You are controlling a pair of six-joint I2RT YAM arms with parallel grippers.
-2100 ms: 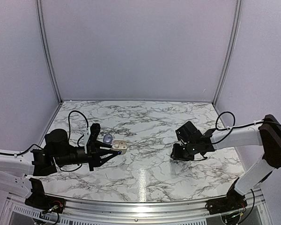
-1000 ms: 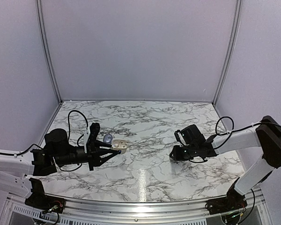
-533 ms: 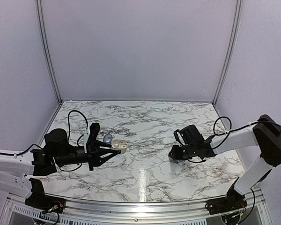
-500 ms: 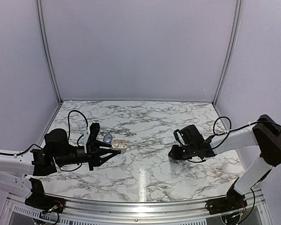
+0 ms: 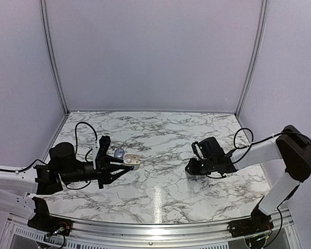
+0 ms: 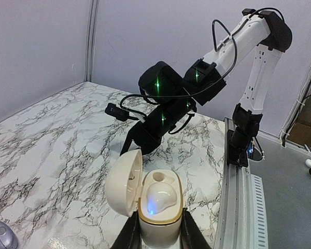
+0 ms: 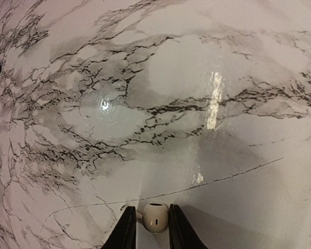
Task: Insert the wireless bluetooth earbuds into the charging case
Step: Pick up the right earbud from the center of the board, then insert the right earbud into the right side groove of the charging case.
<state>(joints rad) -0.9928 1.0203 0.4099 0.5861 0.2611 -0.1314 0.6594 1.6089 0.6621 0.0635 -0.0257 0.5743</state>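
Note:
My left gripper [image 5: 127,165] is shut on the base of the white charging case [image 5: 132,160] and holds it above the left of the marble table. In the left wrist view the case [image 6: 158,212] stands upright between my fingers with its lid [image 6: 124,181] swung open to the left. One white earbud [image 6: 160,197] sits in it with a blue light, and the socket [image 6: 158,177] behind it is empty. My right gripper [image 5: 193,171] is down at the table, right of centre. In the right wrist view its fingers [image 7: 151,228] are closing round a second small white earbud [image 7: 156,218] lying on the marble.
A small bluish-grey rounded object [image 5: 119,153] lies on the table just behind the case, and shows at the bottom left of the left wrist view [image 6: 1,236]. The table's metal front rail [image 6: 238,197] runs to the right. Purple walls close in the back and sides.
My right gripper has dropped lower and shifted a little left, down to the table surface. The left gripper and the open case have stayed in place.

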